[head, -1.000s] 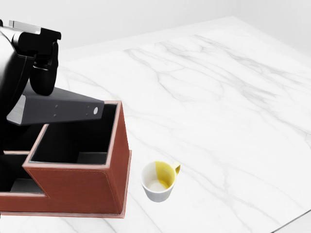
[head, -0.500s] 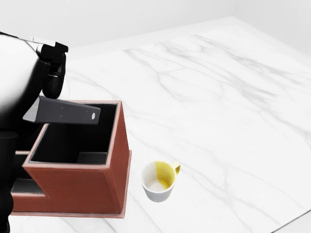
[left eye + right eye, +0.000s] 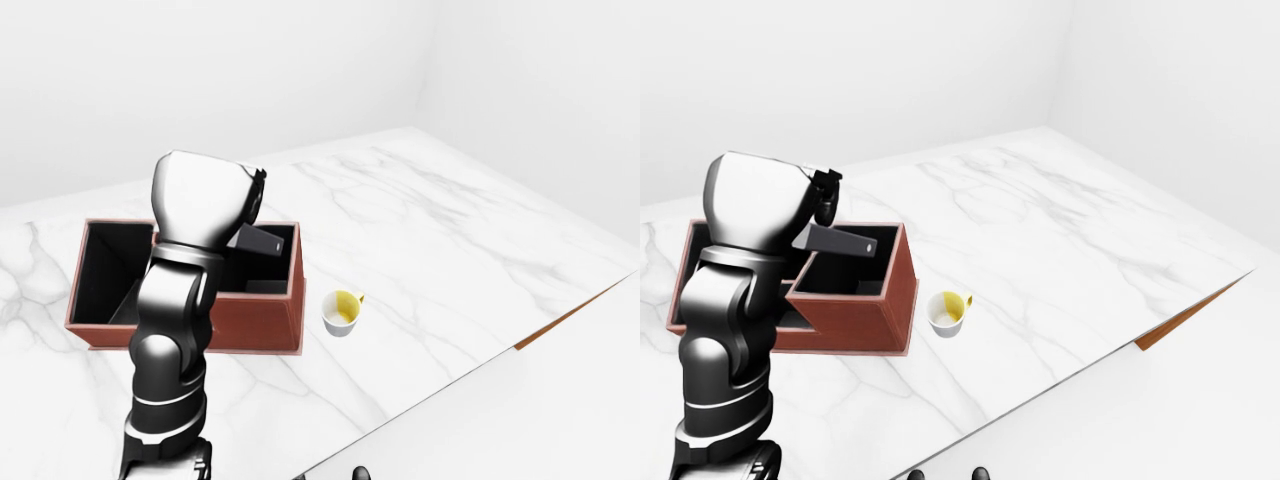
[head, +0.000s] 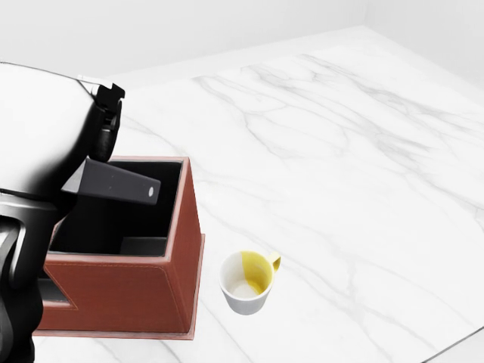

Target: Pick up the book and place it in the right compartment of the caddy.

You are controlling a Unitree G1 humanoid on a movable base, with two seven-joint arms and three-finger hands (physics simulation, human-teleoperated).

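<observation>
Blocking much of the left of the head view, my own left forearm hides most of my left hand (image 4: 106,128), whose dark fingers hold the book (image 4: 117,184) tilted over the right compartment of the caddy (image 4: 181,257), how tightly I cannot tell. That dark compartment shows only a low inner step, with the book's end above its opening. Right of the caddy a yellow-lined cup (image 4: 247,281) stands apart on the marble table (image 4: 340,151), open out to its lower-right edge.
</observation>
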